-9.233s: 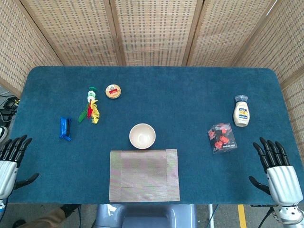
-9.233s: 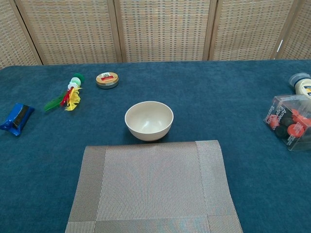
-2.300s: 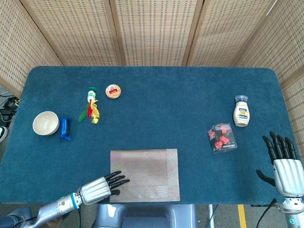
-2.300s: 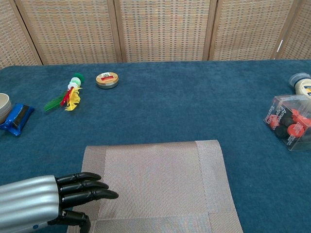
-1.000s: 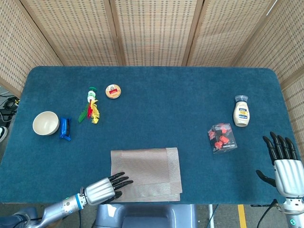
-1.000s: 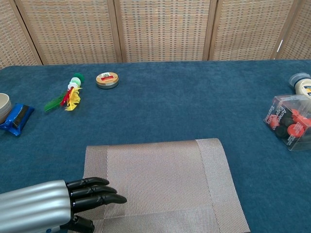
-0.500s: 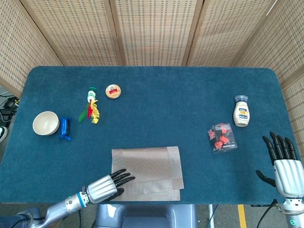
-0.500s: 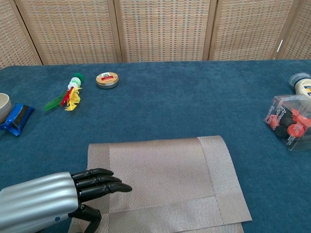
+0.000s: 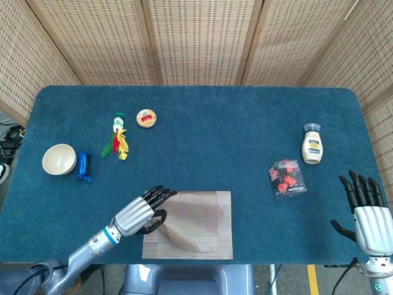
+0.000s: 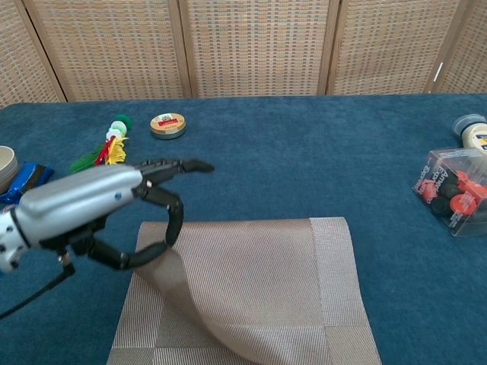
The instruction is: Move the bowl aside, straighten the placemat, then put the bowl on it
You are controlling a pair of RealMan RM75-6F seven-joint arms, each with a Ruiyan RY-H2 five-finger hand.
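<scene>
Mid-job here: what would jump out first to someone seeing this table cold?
The left hand at the near left, holding the placemat by its left edge so the sheet curls up off the table. Next, the bowl parked at the far left beside a blue packet, and the right hand idle at the right edge.

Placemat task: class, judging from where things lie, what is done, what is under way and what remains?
Done: the bowl sits aside at the table's left edge, beside a blue packet. Under way: the left hand lifts the placemat by its left edge, curling it. Left: flatten it, then set the bowl on it.
</scene>
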